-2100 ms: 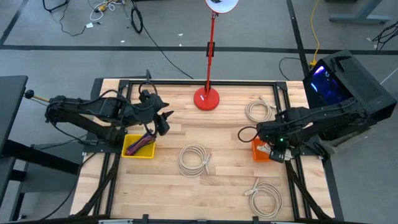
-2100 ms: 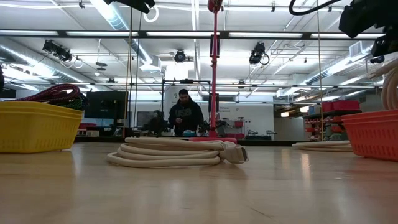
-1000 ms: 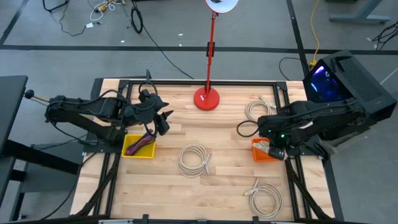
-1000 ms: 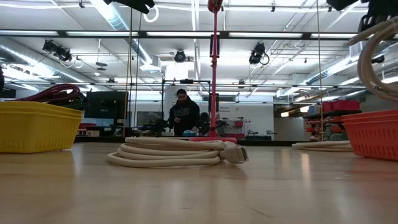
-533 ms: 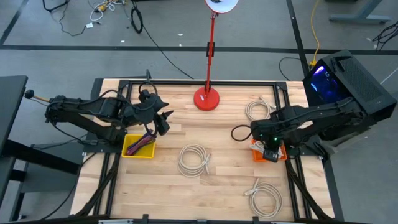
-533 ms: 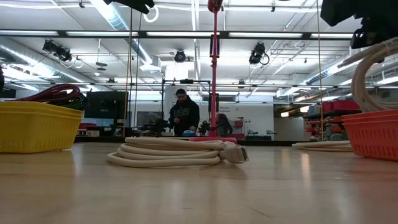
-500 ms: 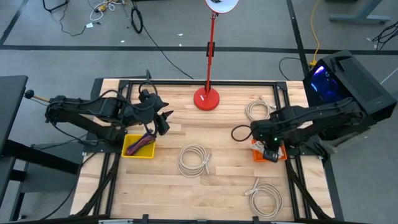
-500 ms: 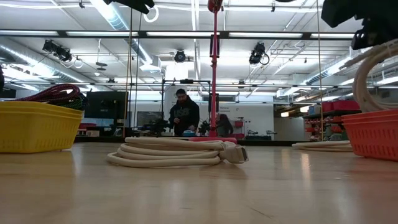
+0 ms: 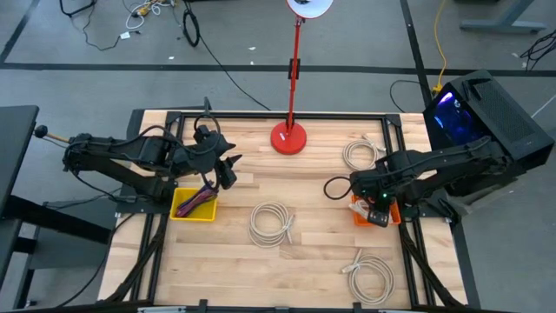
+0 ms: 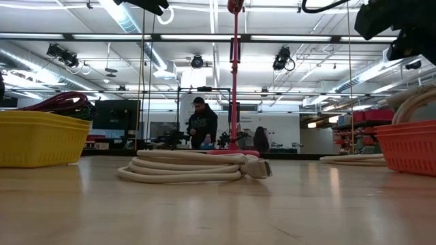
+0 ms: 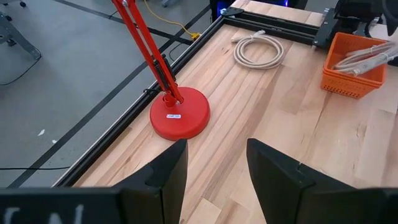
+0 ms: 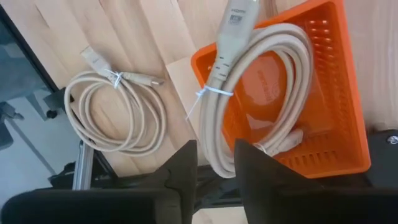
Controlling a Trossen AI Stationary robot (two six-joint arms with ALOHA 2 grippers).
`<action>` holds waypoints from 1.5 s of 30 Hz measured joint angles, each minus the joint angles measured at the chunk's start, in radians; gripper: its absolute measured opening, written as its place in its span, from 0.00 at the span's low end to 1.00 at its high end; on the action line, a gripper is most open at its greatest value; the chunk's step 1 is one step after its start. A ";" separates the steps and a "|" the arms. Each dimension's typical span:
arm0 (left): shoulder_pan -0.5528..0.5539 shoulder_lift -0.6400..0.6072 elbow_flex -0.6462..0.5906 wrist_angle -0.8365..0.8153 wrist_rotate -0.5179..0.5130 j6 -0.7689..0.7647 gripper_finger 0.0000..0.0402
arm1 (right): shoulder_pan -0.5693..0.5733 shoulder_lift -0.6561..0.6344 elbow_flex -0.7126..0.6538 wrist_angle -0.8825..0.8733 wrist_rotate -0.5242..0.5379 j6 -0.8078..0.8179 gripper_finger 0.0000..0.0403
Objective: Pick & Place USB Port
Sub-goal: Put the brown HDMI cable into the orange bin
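My right gripper (image 12: 214, 165), fingers parted, hovers at right over the orange basket (image 9: 383, 213) holding one beige cable coil (image 12: 249, 93); three coils lie on the table.

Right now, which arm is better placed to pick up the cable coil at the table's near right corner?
The right. Its gripper hangs over the orange basket, close to that coil; the left gripper hovers by the yellow basket, far across the table.

**Four cameras: overhead, table-level, two wrists**

High view looks straight down on the whole table (image 9: 304, 174). Low view sits at tabletop height, facing level into the room. Left wrist looks across at the red lamp base (image 11: 180, 113). Right wrist looks down close on the orange basket (image 12: 336, 93), shared with all views.
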 joint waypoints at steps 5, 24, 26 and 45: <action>0.000 0.000 0.000 0.000 0.000 0.000 0.43 | 0.000 0.000 0.000 0.000 0.008 -0.003 0.28; 0.000 0.000 0.000 0.002 0.000 -0.017 0.43 | -0.231 -0.025 0.000 0.123 0.359 -0.131 0.25; 0.000 0.000 0.000 0.002 0.001 -0.031 0.43 | -0.288 -0.025 0.000 0.150 0.362 -0.174 0.26; 0.000 0.000 0.000 0.003 0.008 -0.093 0.43 | -0.665 0.049 -0.278 0.419 0.329 -0.462 0.40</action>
